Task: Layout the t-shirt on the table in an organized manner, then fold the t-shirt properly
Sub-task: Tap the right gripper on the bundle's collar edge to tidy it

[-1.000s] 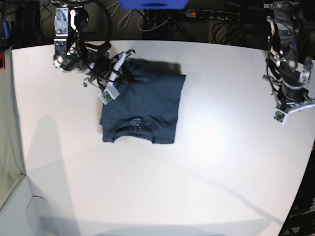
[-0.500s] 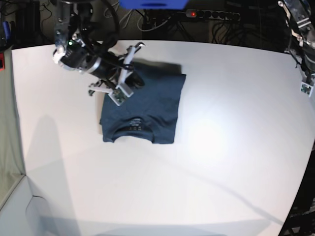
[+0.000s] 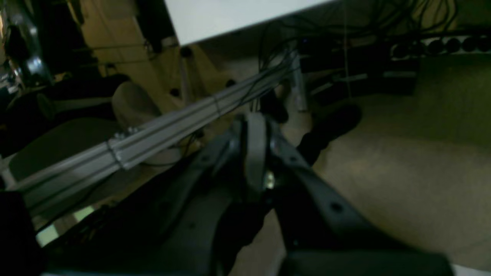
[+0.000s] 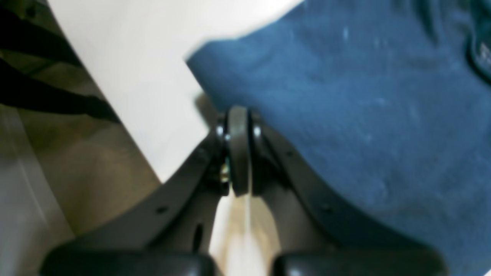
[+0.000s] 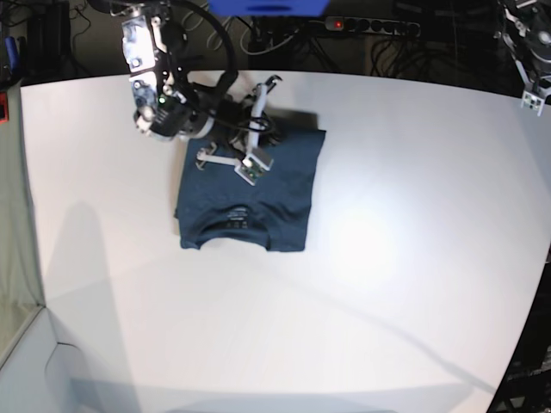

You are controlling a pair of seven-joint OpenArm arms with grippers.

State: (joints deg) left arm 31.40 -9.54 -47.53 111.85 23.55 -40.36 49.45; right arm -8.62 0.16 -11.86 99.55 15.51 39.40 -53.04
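Since the earlier base frames both arms have shifted: the right gripper [image 5: 258, 129] now hangs over the folded t-shirt [image 5: 271, 194] on the white table [image 5: 413, 284], the left gripper [image 5: 531, 90] at the far corner. Only the wrist views show each gripper's jaws pressed together, empty. Beyond the table's edge the left one faces cables [image 3: 276, 65] and floor [image 3: 414, 153].
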